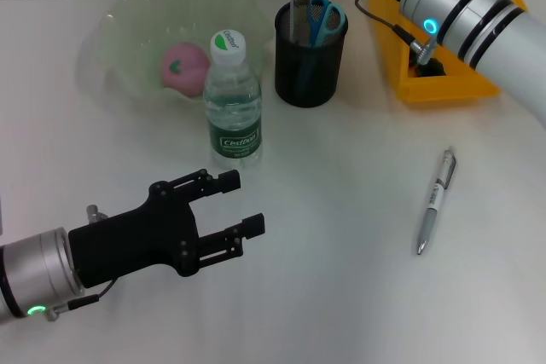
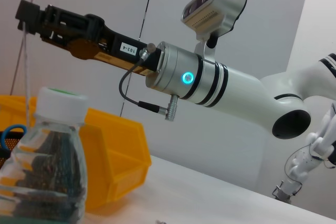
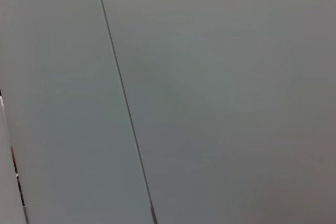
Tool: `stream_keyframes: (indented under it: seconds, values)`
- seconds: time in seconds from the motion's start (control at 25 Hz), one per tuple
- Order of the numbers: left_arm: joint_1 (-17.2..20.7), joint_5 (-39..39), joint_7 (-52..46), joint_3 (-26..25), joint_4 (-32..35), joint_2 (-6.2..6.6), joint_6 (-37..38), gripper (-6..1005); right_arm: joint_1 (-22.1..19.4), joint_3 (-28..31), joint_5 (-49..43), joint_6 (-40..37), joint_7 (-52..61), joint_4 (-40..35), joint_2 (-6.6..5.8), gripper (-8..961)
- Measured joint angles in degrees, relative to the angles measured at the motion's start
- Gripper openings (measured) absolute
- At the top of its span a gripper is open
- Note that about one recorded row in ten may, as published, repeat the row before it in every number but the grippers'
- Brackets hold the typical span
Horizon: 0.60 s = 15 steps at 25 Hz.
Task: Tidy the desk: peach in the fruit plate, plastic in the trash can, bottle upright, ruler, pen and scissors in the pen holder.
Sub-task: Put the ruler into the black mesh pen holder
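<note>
The pink peach [image 1: 185,66] lies in the pale green fruit plate [image 1: 128,19]. In front of the plate the clear bottle [image 1: 232,104] stands upright, with a white cap. The black mesh pen holder [image 1: 310,57] contains the blue-handled scissors [image 1: 323,16] and the clear ruler [image 1: 294,6], which stands straight up. High over the holder, my right gripper [image 2: 29,15] is opening at the ruler's top [image 2: 24,77]. The silver pen [image 1: 435,202] lies on the desk at the right. My left gripper [image 1: 243,202] is open and empty, low in front of the bottle. Plastic is in view.
A yellow bin [image 1: 444,83] stands at the back right, under my right arm [image 1: 478,14]. White desk surface stretches between my left gripper and the pen.
</note>
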Motion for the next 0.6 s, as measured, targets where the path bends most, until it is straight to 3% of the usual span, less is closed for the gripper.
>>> stream_keyframes:
  seconds: [0.44, 0.6]
  values:
    - [0.46, 0.24, -0.02, -0.98, 0.0, 0.08, 0.18, 710, -0.39, -0.03, -1.53, -0.38, 2.48, -0.72, -0.02, 524]
    - [0.54, 0.21, -0.11, -0.97, 0.0, 0.08, 0.37, 710, -2.64, -2.61, -6.7, -1.27, 11.53, -6.75, -0.29, 571]
